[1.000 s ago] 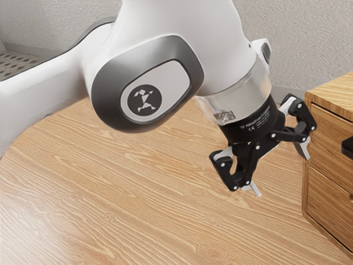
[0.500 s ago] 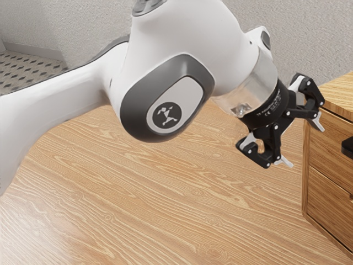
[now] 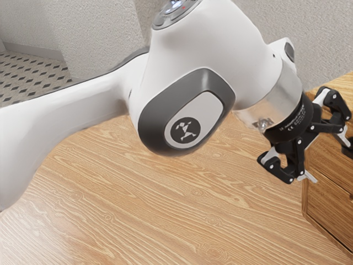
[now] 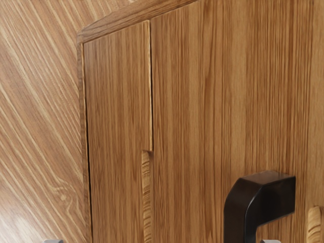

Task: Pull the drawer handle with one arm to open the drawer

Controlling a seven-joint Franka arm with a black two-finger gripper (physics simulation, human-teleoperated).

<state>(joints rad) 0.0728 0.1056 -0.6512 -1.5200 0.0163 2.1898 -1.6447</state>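
Your pincer [image 3: 327,158] is released: its two fingers are spread wide with nothing between them, and they point straight at the front of the wooden drawer cabinet [image 3: 326,205]. Just ahead of the pincer, the wrist view shows the black drawer handle [image 4: 259,203], a bent bar standing off its drawer front [image 4: 228,101]. The handle is close to the fingers but not between them, and I cannot tell whether anything touches it.

That drawer front lies flush with the neighbouring drawer front [image 4: 116,126] beside it, with only a thin seam between the two. I judge the drawer to be shut, with no pull begun.

Farther out, behind and below the pincer, is the bare wood-grain table [image 3: 165,210] on which the cabinet stands.

The approach looks nearly finished. You have yet to bring the fingers around the handle, clench on it and draw it back away from the cabinet, so almost all of the real work remains.
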